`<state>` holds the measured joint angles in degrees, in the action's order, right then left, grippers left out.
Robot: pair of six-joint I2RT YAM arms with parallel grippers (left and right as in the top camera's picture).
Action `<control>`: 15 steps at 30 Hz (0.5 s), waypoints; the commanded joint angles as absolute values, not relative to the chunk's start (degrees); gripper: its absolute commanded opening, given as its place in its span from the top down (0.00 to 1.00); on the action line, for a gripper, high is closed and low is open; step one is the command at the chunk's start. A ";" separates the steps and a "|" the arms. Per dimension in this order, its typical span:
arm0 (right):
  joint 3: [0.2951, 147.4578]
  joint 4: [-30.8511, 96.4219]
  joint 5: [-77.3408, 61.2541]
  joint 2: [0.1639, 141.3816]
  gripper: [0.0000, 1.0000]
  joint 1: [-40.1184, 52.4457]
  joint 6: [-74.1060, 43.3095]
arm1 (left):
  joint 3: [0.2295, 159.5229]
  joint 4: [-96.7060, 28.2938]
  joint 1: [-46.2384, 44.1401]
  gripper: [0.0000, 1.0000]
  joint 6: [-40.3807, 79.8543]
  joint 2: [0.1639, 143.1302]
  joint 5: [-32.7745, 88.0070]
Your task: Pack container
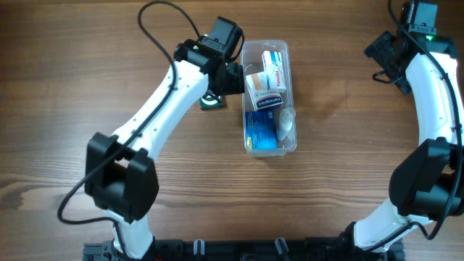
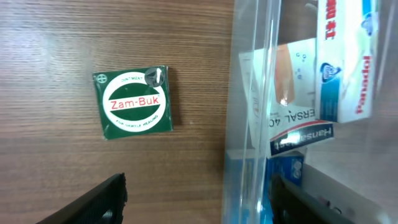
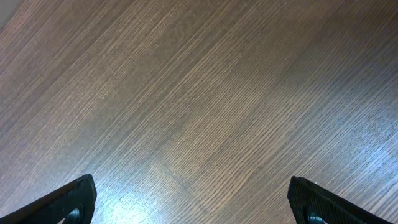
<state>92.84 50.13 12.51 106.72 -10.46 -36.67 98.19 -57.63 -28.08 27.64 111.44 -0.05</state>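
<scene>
The clear plastic container stands on the wooden table in the overhead view, holding a blue box, two white boxes and a clear bag. Its wall shows at the right of the left wrist view. A small green Zam-Buk box lies on the table left of the container, partly hidden under the arm in the overhead view. My left gripper is open and empty, one finger over the table, the other over the container's edge. My right gripper is open over bare wood at the far right.
The right arm curves along the table's right edge. The left arm crosses from the lower left to the container. Cables run above the left arm.
</scene>
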 commanded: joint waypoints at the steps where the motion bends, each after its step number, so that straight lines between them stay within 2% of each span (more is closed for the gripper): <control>1: 92.88 50.09 13.50 107.70 0.00 -10.48 -37.52 | 98.26 -59.00 -27.09 0.26 26.98 111.55 0.14; 4: 92.88 50.09 13.50 107.70 0.00 -10.48 -37.52 | 98.26 -58.63 -26.59 0.24 26.98 111.53 -0.27; 6: 92.88 50.09 13.50 107.70 0.00 -10.48 -37.54 | 98.26 -58.57 -26.39 0.11 26.96 111.55 -1.15; 10: 92.88 50.09 13.50 107.70 0.00 -10.48 -37.52 | 98.24 -58.54 -26.00 0.03 25.43 111.81 -3.27; 15: 92.88 50.09 13.50 107.70 0.00 -10.48 -37.52 | 98.24 -57.63 -25.91 0.04 23.97 114.50 -3.31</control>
<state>92.84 50.13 12.51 106.72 -10.46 -36.67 98.19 -58.11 -26.44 25.89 111.81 -2.09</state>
